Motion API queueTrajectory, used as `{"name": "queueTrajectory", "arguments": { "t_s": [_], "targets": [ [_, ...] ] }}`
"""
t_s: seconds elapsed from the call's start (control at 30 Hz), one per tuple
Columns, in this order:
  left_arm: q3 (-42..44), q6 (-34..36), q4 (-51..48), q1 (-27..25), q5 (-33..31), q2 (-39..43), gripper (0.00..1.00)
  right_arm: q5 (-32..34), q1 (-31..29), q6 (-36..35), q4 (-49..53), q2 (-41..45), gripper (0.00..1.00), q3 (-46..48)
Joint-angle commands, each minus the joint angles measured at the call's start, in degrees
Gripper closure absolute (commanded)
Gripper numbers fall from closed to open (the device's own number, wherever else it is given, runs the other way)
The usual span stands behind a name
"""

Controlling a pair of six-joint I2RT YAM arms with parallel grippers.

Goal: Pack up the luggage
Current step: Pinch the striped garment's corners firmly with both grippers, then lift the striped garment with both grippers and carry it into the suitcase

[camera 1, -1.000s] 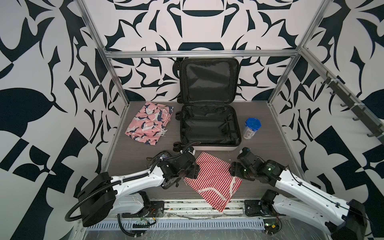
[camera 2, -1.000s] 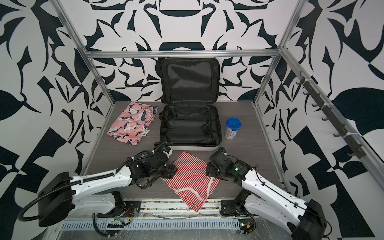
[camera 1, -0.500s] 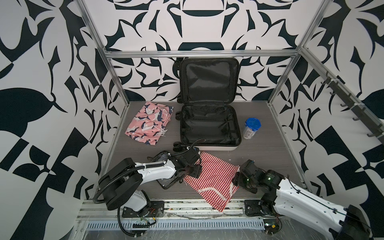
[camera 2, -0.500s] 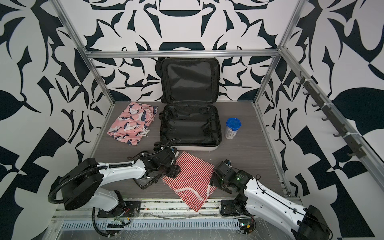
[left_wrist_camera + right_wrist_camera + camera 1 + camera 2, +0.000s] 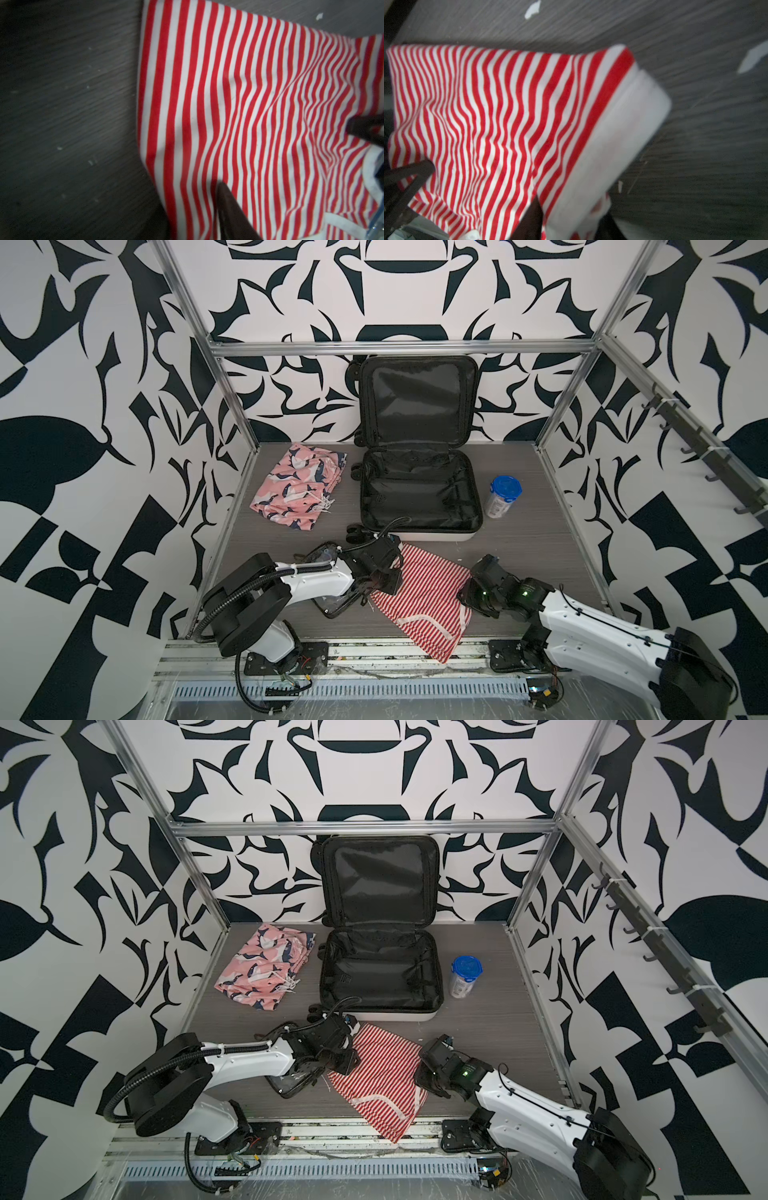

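The luggage (image 5: 432, 537) (image 5: 395, 1016) lies open at the back centre, with its black-lined lid leaning on the wall. In front of it a red-and-white striped garment (image 5: 424, 605) (image 5: 382, 1081) lies spread, its front end over the table's edge. My left gripper (image 5: 384, 583) (image 5: 343, 1058) is at its left edge. One finger (image 5: 228, 205) presses on top of the cloth and the other is hidden beneath. My right gripper (image 5: 467, 593) (image 5: 422, 1077) (image 5: 569, 220) is closing on the white hem band (image 5: 612, 128) at the right edge.
Pink patterned shorts (image 5: 299, 485) lie at the back left. A blue-lidded canister (image 5: 503, 495) stands right of the suitcase. A clear black-trimmed pouch (image 5: 332, 605) lies under my left arm. Metal frame posts line the table's sides.
Both grippers have come down onto opposite edges of the striped garment and narrowed their jaws on it. The right gripper shifted toward the front right of the cloth.
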State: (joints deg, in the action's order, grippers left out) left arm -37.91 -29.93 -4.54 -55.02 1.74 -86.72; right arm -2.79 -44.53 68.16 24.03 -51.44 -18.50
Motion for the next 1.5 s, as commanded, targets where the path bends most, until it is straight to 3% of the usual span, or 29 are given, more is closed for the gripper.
{"name": "queueTrajectory", "arguments": {
  "t_s": [0.0, 0.1, 0.2, 0.57, 0.8, 0.93, 1.1, 1.3, 1.47],
  "targets": [
    [0.21, -0.74, -0.55, 0.00, 1.69, 0.62, 0.80, 0.76, -0.38, 0.36, -0.46, -0.35, 0.78, 0.43],
    [-0.06, -0.83, -2.53, -0.32, 1.59, 3.83, 0.88, 0.92, -0.36, -0.13, -0.21, 0.32, 0.93, -0.74],
    [-1.05, -0.83, -5.29, -1.31, 1.48, 7.57, 0.92, 0.85, -0.38, -1.40, -0.28, 1.15, 1.00, -2.40],
    [-5.75, 0.19, -16.37, -2.97, 1.25, 21.23, 0.99, -1.02, -0.29, -10.95, 11.25, 7.58, 1.00, -16.19],
    [-14.07, 3.34, -20.22, -3.05, -6.31, 29.06, 1.00, 0.93, 0.86, -21.62, 17.89, 4.06, 1.00, -35.06],
    [-22.64, 7.45, -21.42, -2.61, -11.88, 25.40, 1.00, 0.40, 3.16, -28.33, 17.81, -4.28, 1.00, -47.27],
    [-34.37, 13.17, -21.57, 0.54, -15.79, 17.10, 1.00, -4.57, 10.40, -35.17, 17.02, -16.44, 1.00, -62.17],
    [-42.64, 14.18, -19.97, 8.43, -13.41, 6.94, 1.00, -13.57, 20.53, -37.16, 14.60, -29.98, 1.00, -72.88],
    [-45.35, 14.04, -18.56, 13.42, -9.92, -0.85, 1.00, -17.84, 24.47, -37.22, 12.17, -40.88, 1.00, -78.17]
  ]
}}
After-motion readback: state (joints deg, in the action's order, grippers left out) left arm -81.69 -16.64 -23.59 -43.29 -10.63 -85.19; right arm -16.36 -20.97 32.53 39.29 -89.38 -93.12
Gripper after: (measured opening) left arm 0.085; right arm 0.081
